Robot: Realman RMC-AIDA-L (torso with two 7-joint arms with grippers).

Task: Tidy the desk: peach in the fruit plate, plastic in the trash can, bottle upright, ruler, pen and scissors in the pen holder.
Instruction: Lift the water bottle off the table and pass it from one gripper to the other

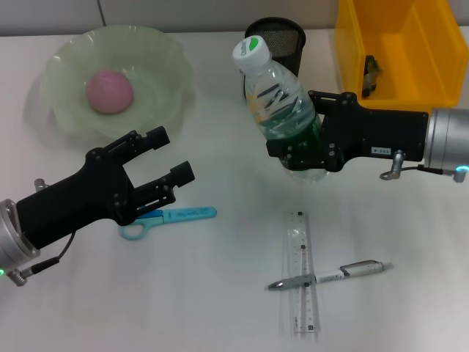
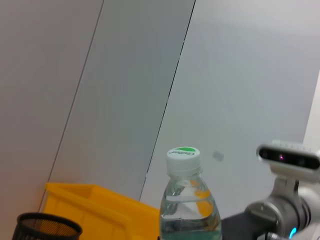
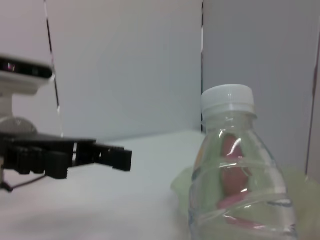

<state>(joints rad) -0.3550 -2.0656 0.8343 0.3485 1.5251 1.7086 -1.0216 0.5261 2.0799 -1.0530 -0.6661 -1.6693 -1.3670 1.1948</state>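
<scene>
My right gripper is shut on the lower part of the clear water bottle, which has a white and green cap and leans a little toward the far left. I cannot tell if its base touches the table. The left wrist view also shows the bottle, and so does the right wrist view. My left gripper hangs open high above the table near the blue scissors. A pink peach lies in the green plate. A pen lies across the clear ruler. The black mesh pen holder stands behind the bottle.
A yellow bin stands at the far right with a small dark item inside; I cannot tell what it is. The bin and pen holder also show in the left wrist view. The left gripper shows far off in the right wrist view.
</scene>
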